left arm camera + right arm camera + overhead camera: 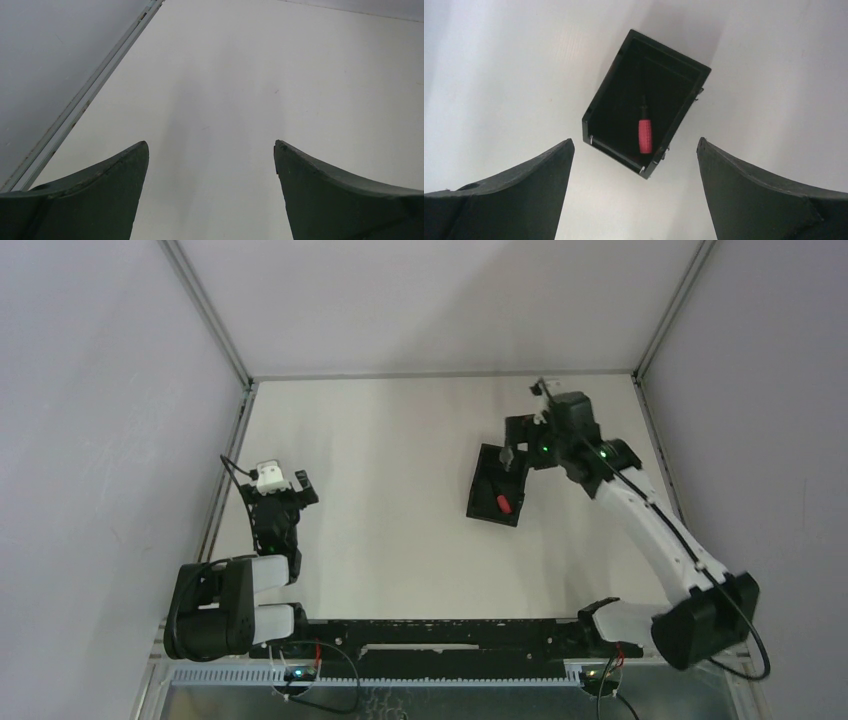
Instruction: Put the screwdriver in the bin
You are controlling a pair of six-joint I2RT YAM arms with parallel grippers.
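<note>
Probably a robotics lab test cell, plain white table [400,490], grey enclosure walls [90,390], aluminium frame rails [205,308]

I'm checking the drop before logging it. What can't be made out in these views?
Right wrist: the screwdriver shaft tip fades into the dark floor of the bin.
Top external: the right gripper covers the bin's far end; the screwdriver's shaft is too small.
Both wrist views: fingers cut off by the bottom edge.
</note>
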